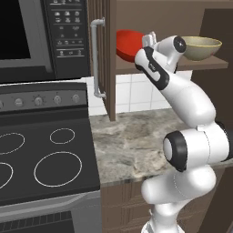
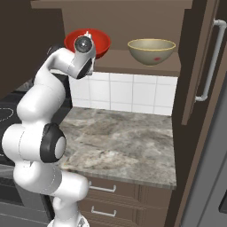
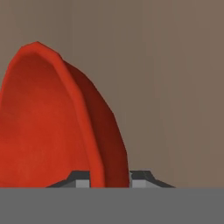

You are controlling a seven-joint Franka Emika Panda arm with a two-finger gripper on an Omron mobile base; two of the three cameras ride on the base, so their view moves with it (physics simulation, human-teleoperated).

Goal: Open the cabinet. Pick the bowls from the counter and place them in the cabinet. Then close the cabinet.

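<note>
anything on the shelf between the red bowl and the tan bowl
No. In the right base view the stretch of shelf between the red bowl and the tan bowl is bare wood, with nothing standing there.

Counts: 2 bowls, 1 red bowl (image 2: 96, 42) at left, 1 beige bowl (image 2: 151, 50) at right; 2 cabinet doors (image 1: 103, 54) w/ 2 bar handles (image 2: 208, 62); 1 shelf (image 2: 146, 67); 1 counter (image 2: 119, 144); 4 stovetop rings (image 1: 58, 169).

No text can be read anywhere. The microwave control panel (image 1: 67, 28), upper left, carries button markings too small to make out.
</note>
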